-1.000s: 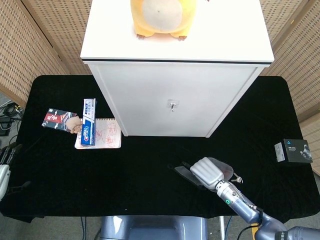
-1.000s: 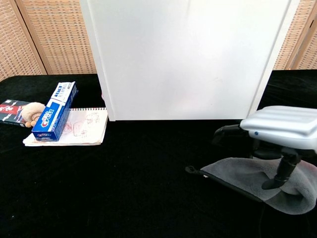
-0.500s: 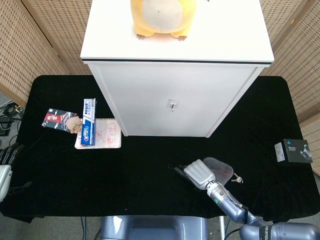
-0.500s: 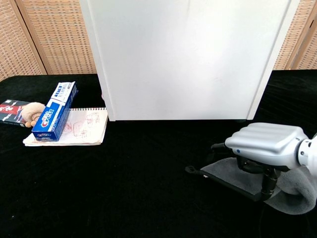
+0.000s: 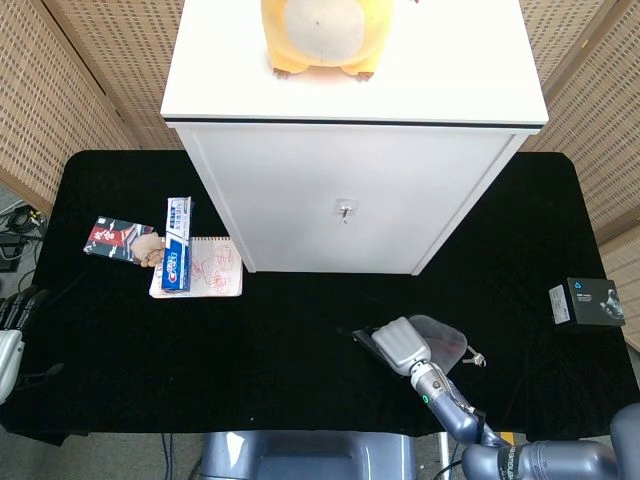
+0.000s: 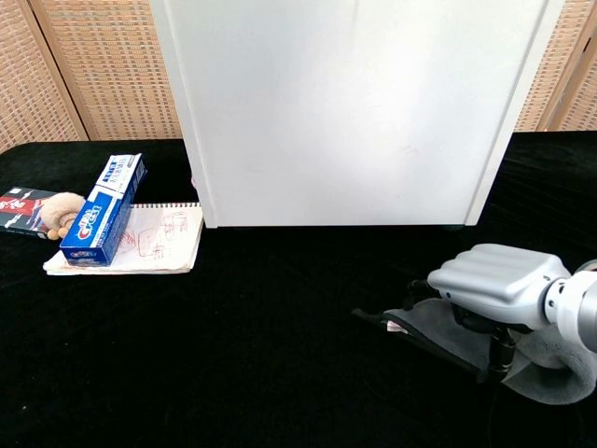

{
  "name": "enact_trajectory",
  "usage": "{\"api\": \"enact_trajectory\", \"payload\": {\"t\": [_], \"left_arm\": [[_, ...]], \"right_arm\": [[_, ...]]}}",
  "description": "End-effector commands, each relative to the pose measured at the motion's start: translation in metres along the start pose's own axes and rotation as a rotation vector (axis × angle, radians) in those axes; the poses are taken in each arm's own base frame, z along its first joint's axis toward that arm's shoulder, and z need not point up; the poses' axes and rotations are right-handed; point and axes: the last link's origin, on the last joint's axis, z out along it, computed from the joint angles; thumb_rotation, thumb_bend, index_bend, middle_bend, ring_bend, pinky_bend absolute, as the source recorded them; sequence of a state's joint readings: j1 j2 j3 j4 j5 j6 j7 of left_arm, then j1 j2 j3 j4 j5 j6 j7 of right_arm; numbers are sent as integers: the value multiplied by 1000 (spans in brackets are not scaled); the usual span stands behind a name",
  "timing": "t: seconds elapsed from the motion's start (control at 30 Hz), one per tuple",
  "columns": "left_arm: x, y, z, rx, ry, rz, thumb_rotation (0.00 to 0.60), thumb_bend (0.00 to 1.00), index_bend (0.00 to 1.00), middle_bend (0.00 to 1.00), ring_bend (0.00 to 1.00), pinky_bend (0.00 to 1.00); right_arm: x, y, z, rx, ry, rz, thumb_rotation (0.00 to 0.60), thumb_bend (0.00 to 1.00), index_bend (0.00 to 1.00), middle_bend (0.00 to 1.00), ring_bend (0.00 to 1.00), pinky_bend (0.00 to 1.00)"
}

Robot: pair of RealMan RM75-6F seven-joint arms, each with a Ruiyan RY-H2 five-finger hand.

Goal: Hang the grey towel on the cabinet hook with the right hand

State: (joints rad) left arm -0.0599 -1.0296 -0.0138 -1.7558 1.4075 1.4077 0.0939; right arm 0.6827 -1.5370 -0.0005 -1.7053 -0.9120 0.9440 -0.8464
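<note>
Head view only: cabinet hook (image 5: pixel 344 211).

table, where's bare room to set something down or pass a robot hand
Bare cloth spans the front middle, between the notepad and the right robot hand, and between the cabinet and the black box. Crowded: far left, around the toothpaste box, and the grey towel.
</note>
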Motion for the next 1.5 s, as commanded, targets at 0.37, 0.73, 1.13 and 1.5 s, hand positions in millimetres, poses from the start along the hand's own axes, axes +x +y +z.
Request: {"api": "enact_trajectory", "payload": {"t": [0.37, 0.73, 1.13, 1.5], "left_arm": [[0, 0, 0, 0, -1, -3, 600, 0, 0, 0, 0, 0], [-1, 0, 0, -1, -6, -2, 600, 0, 0, 0, 0, 0], [-2, 1, 0, -3, -11, 0, 600, 0, 0, 0, 0, 0], [-3, 3, -2, -11, -15, -4, 600, 0, 0, 0, 0, 0]], "right_arm": [[-12, 1, 5, -43, -1, -40, 600, 239, 288, 977, 970, 1000], [-20, 5, 9, -70, -1, -67, 600, 522, 522, 980, 975, 1000], [-16, 12, 8, -70, 70, -60, 600, 671, 727, 1000, 1000, 1000], [20, 25, -16, -31, 230, 187, 600, 672, 755, 1000, 1000, 1000]]}}
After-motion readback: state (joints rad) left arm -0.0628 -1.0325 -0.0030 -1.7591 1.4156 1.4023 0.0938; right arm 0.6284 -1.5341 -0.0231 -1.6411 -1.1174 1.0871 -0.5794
